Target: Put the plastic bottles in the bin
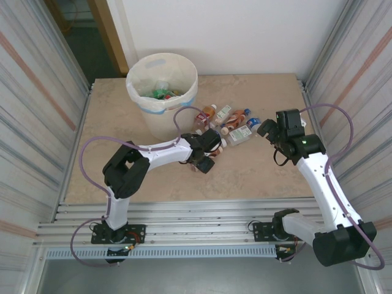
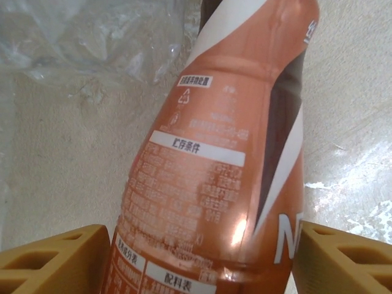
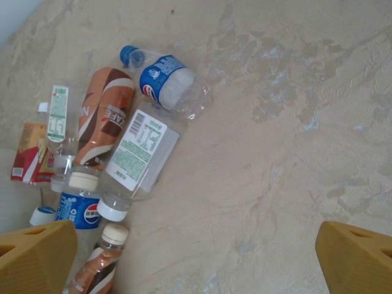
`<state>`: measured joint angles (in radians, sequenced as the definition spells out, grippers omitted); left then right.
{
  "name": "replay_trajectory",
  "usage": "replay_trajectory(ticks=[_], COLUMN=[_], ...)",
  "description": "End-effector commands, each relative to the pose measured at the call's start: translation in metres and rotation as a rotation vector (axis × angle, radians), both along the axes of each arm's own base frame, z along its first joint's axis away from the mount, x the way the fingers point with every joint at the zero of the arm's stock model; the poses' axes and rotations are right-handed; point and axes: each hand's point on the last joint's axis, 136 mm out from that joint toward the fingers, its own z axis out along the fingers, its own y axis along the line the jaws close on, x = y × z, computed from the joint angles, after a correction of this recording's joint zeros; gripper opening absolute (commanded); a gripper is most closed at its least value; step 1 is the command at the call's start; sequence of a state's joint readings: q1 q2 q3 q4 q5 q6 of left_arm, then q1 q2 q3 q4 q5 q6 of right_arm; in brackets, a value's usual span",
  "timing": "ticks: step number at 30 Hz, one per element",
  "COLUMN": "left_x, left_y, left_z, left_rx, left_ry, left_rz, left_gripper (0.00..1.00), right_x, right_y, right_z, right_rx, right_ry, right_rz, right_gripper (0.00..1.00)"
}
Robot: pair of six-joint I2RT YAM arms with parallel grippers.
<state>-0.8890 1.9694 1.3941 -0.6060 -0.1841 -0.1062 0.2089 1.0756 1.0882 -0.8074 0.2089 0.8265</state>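
A brown drink bottle with an orange label [image 2: 214,171] fills the gap between the yellow fingers [image 2: 55,257] of my left gripper [image 2: 202,263], which are closing on it from both sides. From above, the left gripper [image 1: 205,149] sits low at the near edge of a pile of plastic bottles [image 1: 229,119], right of the cream bin [image 1: 160,119]. My right gripper [image 1: 266,127] hangs open at the pile's right end. Its wrist view shows a crushed blue-label bottle [image 3: 165,79], a clear green-label one [image 3: 138,153] and an orange-brown one [image 3: 104,116] left of its empty jaws [image 3: 202,263].
Several bottles lie inside the bin [image 1: 162,93]. Crinkled clear plastic [image 2: 92,43] lies just beyond the bottle between my left fingers. Metal frame walls close in both sides of the beige table [image 1: 257,171], and a slatted rail [image 1: 196,211] runs along its near edge.
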Motion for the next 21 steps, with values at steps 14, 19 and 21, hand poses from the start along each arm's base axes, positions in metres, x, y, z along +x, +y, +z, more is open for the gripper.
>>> replay_trajectory(ticks=[14, 19, 21], left_x=[-0.032, -0.036, -0.039], left_y=[0.014, 0.006, 0.004], left_z=[-0.008, 0.01, 0.018], left_rx=[0.041, -0.01, -0.029], left_ry=[0.028, 0.002, -0.009], left_rz=[-0.035, -0.046, -0.052], left_gripper=[0.52, 0.4, 0.4], right_x=[0.003, 0.001, 0.0], right_y=[-0.002, -0.004, -0.005], right_z=[-0.002, 0.0, 0.001], right_rx=[0.007, 0.005, 0.005], right_ry=[-0.002, -0.011, -0.015], right_rz=[-0.013, -0.019, -0.022], right_gripper=[0.98, 0.98, 0.98])
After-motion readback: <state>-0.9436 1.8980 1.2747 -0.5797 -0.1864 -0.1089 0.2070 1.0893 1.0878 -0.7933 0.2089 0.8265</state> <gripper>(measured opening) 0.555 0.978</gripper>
